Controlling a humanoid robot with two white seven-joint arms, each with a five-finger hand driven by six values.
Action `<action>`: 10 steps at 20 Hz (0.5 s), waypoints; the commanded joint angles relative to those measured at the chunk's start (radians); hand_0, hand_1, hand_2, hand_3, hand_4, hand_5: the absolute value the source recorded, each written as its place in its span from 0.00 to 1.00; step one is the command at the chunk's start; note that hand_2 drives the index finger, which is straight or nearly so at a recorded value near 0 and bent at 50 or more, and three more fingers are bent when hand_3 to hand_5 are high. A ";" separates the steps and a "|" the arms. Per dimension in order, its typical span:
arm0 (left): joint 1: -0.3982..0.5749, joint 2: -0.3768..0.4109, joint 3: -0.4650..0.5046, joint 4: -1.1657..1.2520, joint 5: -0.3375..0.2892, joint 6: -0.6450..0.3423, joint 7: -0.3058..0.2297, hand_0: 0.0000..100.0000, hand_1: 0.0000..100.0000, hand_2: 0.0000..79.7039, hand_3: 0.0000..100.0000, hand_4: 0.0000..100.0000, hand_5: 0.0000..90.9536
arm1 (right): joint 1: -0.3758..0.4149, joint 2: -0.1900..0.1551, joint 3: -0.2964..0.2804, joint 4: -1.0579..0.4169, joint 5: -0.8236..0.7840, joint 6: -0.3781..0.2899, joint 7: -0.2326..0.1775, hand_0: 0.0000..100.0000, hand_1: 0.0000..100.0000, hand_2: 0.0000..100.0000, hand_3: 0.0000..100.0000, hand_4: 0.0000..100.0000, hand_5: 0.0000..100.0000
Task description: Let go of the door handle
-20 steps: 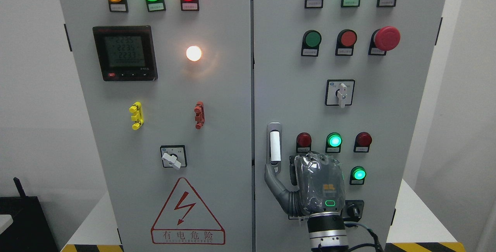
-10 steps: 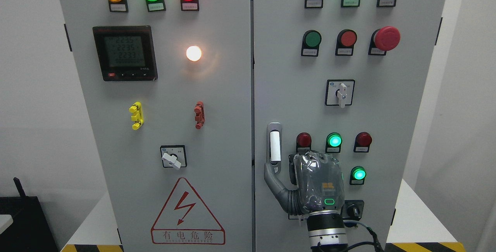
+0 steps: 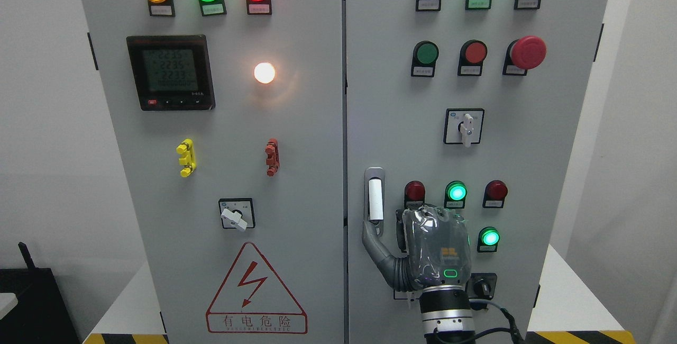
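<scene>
The door handle (image 3: 374,196) is a white upright lever in a silver frame at the left edge of the cabinet's right door (image 3: 391,121). My right hand (image 3: 418,249), grey under clear plastic, is raised in front of that door just below and right of the handle. Its back faces me. The thumb (image 3: 373,238) is spread out to the left, and its tip sits at the handle's lower end. The other fingers point at the door and are mostly hidden behind the hand; none wrap the lever. My left arm is out of view.
Around the hand are red and green lamps (image 3: 456,192), with a key switch (image 3: 484,286) at its lower right. A rotary switch (image 3: 465,127) sits above. The left door (image 3: 238,121) carries a meter, lamps, a selector and a warning triangle. White walls flank the cabinet.
The right hand has barely shifted, a touch right and up. The thumb tip stays at the handle's lower end.
</scene>
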 commanded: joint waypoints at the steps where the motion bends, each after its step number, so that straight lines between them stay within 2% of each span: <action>1: -0.026 0.000 0.017 0.000 0.000 0.000 0.000 0.12 0.39 0.00 0.00 0.00 0.00 | -0.007 0.001 -0.001 0.010 -0.002 0.001 0.000 0.35 0.15 1.00 1.00 0.88 0.92; 10: -0.026 0.000 0.017 0.000 0.000 0.000 0.000 0.12 0.39 0.00 0.00 0.00 0.00 | -0.007 0.001 -0.003 0.015 -0.010 0.001 -0.001 0.35 0.16 1.00 1.00 0.88 0.92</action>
